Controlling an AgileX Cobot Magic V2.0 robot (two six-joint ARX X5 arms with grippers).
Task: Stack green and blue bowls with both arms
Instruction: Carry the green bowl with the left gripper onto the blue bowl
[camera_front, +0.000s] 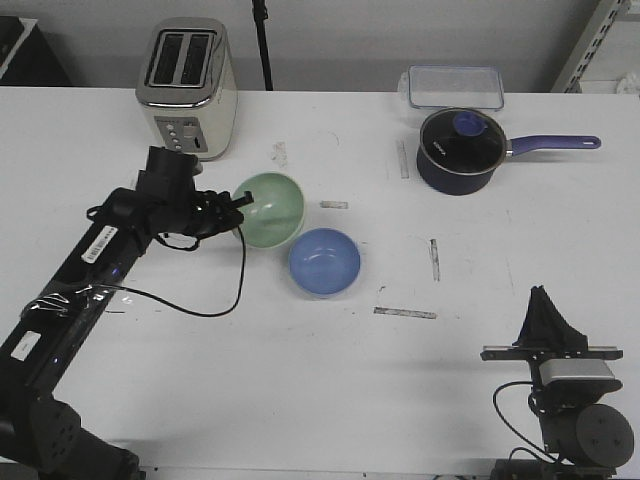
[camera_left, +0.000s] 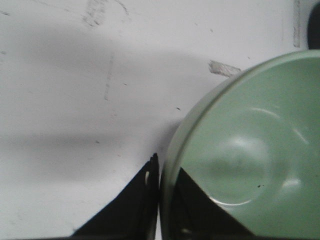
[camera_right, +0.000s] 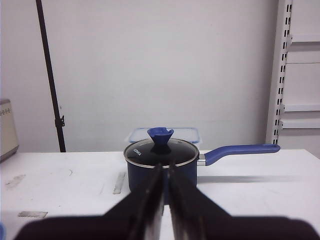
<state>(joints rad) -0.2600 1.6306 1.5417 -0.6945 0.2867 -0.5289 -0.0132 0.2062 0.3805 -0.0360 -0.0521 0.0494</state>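
Our left tool (camera_front: 240, 200) is clamped on the near rim of the green bowl (camera_front: 272, 207); in the left wrist view one finger (camera_left: 132, 210) sits outside the wall and the other inside, pinching the rim between them. The bowl appears slightly tilted, near the middle of the counter (camera_front: 330, 380), with the blue bowl (camera_front: 324, 262) just beside it, toward the robot's right and nearer us, its rim well below the green one's. Our right tool (camera_front: 541, 300) rests well apart from both bowls, its fingers drawn nearly together on nothing, pointing toward the saucepan (camera_right: 161, 162).

We judge the step in hand to be the grasp and lift of the green bowl. Next we need to carry it over the blue bowl and lower it level so it nests.
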